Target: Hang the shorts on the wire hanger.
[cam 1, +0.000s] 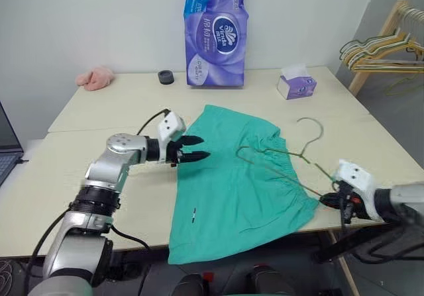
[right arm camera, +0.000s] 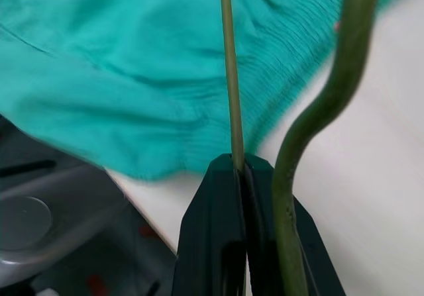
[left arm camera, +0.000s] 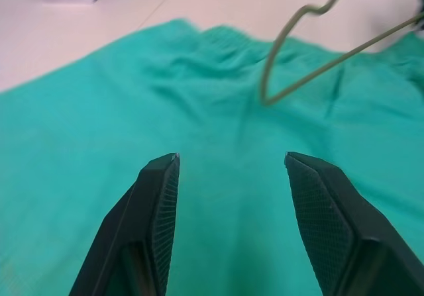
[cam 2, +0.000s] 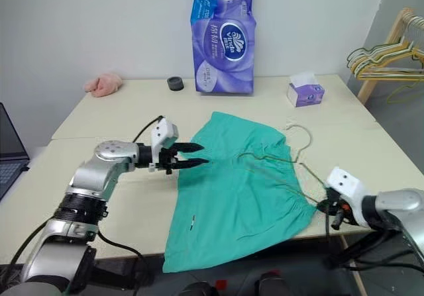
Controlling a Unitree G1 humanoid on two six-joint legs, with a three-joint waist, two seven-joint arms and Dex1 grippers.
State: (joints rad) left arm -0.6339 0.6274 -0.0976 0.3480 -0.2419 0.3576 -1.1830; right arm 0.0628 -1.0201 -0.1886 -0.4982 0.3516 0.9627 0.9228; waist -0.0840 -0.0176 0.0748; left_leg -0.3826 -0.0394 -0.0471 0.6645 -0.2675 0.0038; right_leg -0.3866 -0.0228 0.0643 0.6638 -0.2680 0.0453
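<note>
Two grippers, one pair of shorts, one wire hanger on the table. The right gripper (right arm camera: pixel 242 170) has its black fingers pressed together on the thin wire of the wire hanger (cam 1: pixel 291 157), pinching it at the hanger's lower end, just off the waistband corner of the shorts (cam 1: pixel 232 183). The left gripper (cam 1: pixel 193 148) hovers at the shorts' left edge with its two ribbed black fingers (left arm camera: pixel 159 203) spread apart, nothing between them, green cloth right below.

The shorts lie flat in the middle of the table (cam 1: pixel 86 177), teal-green, soft and wrinkled, the gathered elastic waistband toward the right gripper and one end hanging over the table's near edge. The hanger is bare olive metal, triangular, lying across the shorts' waistband side with its curved hook just beyond the cloth.

Behind the shorts: one purple tissue pack (cam 1: pixel 215 34) standing upright, one small tissue box (cam 1: pixel 296 84), one dark round object (cam 1: pixel 165 77), one pink cloth lump (cam 1: pixel 95 77). A bunch of hangers (cam 1: pixel 387 48) hangs well beyond the table's far right corner.
</note>
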